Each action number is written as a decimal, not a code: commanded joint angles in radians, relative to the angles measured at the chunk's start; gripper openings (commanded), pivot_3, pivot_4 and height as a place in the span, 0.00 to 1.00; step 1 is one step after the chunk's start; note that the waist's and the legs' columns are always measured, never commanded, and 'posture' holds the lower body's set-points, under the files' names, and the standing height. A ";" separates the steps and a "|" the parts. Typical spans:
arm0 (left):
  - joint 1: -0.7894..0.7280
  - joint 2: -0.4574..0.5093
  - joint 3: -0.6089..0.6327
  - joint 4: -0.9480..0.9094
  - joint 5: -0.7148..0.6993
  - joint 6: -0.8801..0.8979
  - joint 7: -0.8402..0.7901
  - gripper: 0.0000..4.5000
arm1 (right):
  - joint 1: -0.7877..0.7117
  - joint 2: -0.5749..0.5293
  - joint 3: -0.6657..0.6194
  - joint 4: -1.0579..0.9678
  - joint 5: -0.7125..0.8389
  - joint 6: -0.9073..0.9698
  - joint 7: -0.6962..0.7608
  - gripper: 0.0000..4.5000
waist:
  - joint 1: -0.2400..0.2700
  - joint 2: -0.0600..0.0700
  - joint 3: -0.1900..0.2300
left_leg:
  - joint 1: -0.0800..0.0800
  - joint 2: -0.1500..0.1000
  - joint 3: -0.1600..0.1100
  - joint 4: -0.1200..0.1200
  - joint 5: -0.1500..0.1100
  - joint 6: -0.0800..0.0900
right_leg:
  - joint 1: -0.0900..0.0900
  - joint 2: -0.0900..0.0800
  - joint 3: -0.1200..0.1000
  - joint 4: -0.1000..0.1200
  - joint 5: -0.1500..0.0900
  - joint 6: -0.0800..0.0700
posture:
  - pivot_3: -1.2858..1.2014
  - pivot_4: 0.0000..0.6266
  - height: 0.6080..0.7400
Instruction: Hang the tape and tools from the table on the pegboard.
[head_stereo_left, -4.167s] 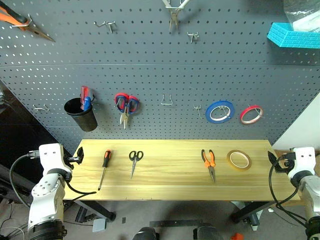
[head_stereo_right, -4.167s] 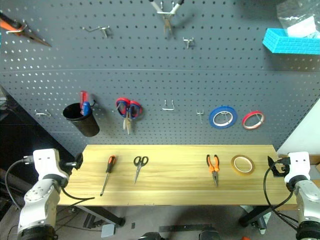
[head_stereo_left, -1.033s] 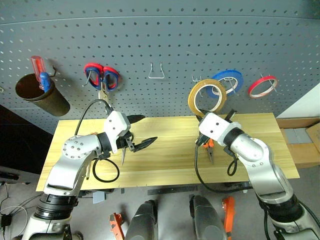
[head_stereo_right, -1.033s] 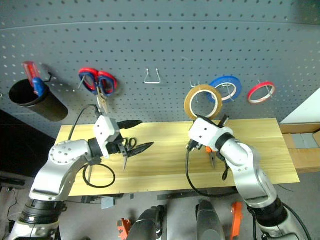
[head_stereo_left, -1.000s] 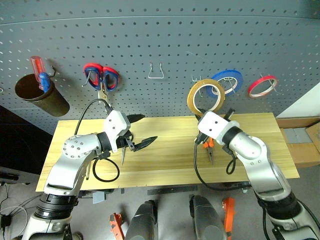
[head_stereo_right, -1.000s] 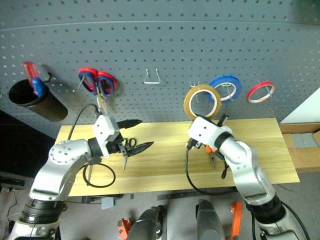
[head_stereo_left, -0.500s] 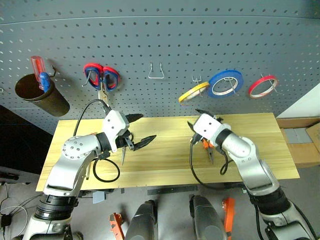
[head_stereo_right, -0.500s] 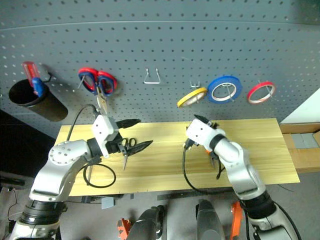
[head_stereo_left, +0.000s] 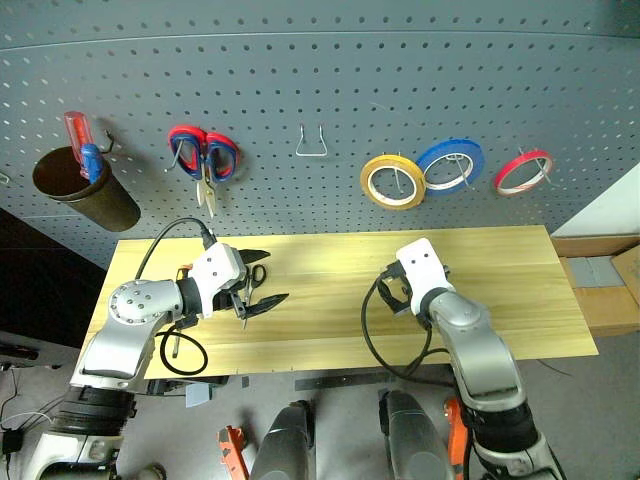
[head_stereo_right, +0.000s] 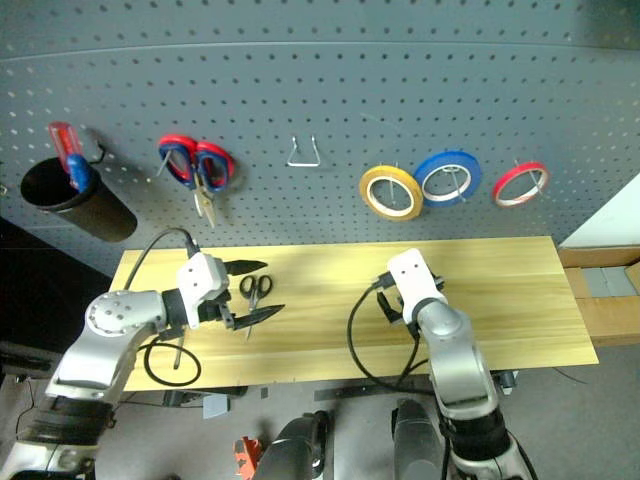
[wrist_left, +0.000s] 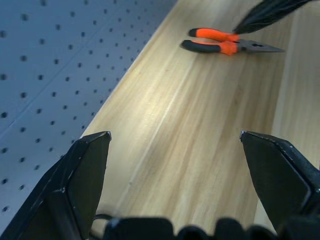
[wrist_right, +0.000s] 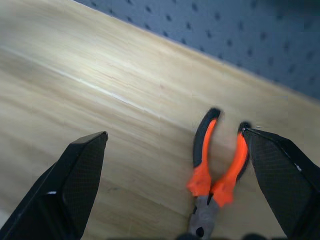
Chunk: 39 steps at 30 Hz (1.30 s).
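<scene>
Yellow ring-shaped tape roll (head_stereo_left: 392, 183): hung on dark grey perforated pegboard (head_stereo_left: 330, 90), beside blue roll (head_stereo_left: 449, 166). Orange-and-black pliers (wrist_right: 216, 170), black-handled scissors (head_stereo_right: 254, 291): flat on light wooden desk (head_stereo_left: 330, 270). Left claw (head_stereo_left: 258, 282): fingers apart, empty, above the scissors. Right claw (wrist_right: 180, 190): fingers apart, empty, above the pliers.

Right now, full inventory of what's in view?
yellow tape: 1, yellow, on a pegboard hook
blue tape: 1, blue, hooked beside the yellow
red tape: 1, red, hooked at the right end
hung scissors: 1, red-and-blue handles, on pegboard
cup: 1, dark, on pegboard, holds a red tool and a blue tool
bare hook: 1, metal, pegboard middle
pegboard: 1, dark grey
table: 1, light wood
pliers: 1, orange-and-black, on table
black scissors: 1, on table
left pincer: open, over black scissors
right pincer: open, over pliers
</scene>
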 joint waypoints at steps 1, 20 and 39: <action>-0.020 -0.012 -0.019 -0.005 0.009 -0.025 -0.011 0.99 | -0.049 0.003 -0.078 0.125 0.039 -0.009 -0.051 0.99 | 0.000 0.000 0.000 | 0.000 0.000 0.001 0.000 0.000 0.000 | -0.001 -0.001 0.000 0.001 0.000 0.000 | 0.46 0.49 1.00; -0.018 -0.033 -0.009 0.000 0.016 -0.046 0.022 0.99 | -0.236 -0.011 -0.175 0.623 0.189 -0.191 -0.155 0.99 | -0.030 0.000 0.000 | 0.000 0.000 0.003 0.000 0.000 0.000 | -0.003 -0.001 0.001 0.003 0.000 0.000 | 0.47 0.49 1.00; 0.040 -0.059 0.050 -0.021 -0.026 -0.012 0.095 0.99 | -0.188 -0.035 -0.124 0.587 0.224 -0.183 -0.170 0.58 | -0.029 -0.001 -0.001 | 0.000 0.001 0.002 0.001 0.000 0.000 | -0.003 -0.001 0.001 0.003 0.000 0.000 | 0.47 0.48 1.00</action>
